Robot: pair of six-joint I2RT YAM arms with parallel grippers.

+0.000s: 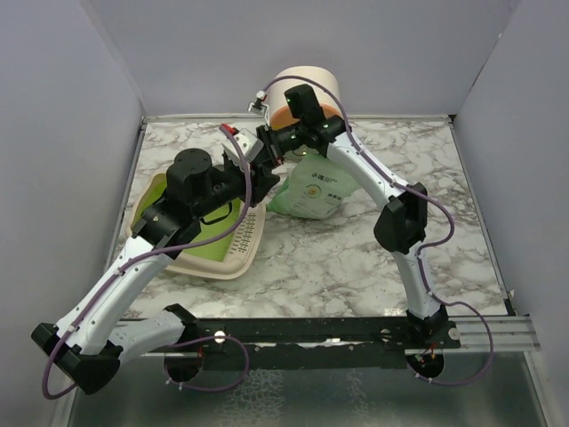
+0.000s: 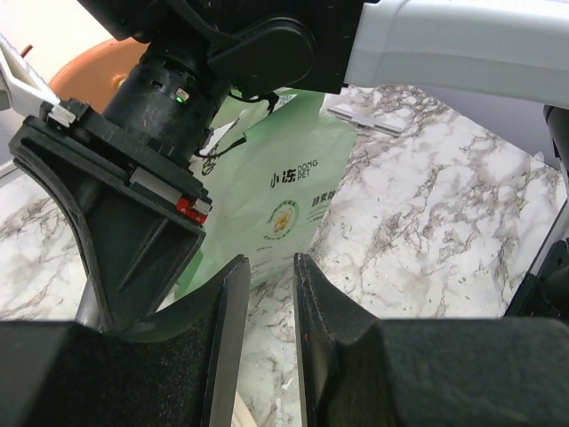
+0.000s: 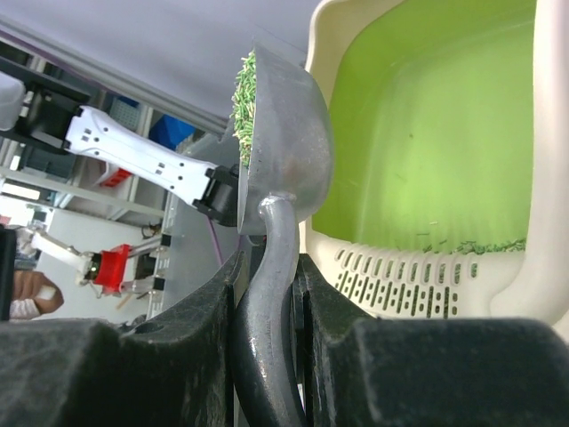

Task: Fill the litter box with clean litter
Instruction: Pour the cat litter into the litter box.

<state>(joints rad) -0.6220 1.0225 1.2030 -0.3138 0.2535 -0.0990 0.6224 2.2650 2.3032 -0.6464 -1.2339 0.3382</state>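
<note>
The litter box (image 1: 218,269) sits tilted at the left, with its lime-green inside (image 3: 427,133) and slotted grid panel (image 3: 418,285) facing my right wrist camera. Only a few granules (image 3: 471,245) lie along the grid edge. My right gripper (image 3: 269,262) is shut on the handle of the grey metal scoop (image 3: 284,133). The scoop stands on edge beside the box rim, holding greenish litter (image 3: 242,107). My left gripper (image 2: 271,262) is nearly shut, with nothing between its fingers. The mint-green litter bag (image 1: 311,191) lies just right of both grippers (image 2: 284,196).
A cream cylinder with an orange face (image 1: 307,84) stands at the back wall behind the right arm (image 1: 391,191). The right gripper body (image 2: 116,205) hangs close to the left of the left fingers. Grey walls enclose the marble table (image 1: 356,258).
</note>
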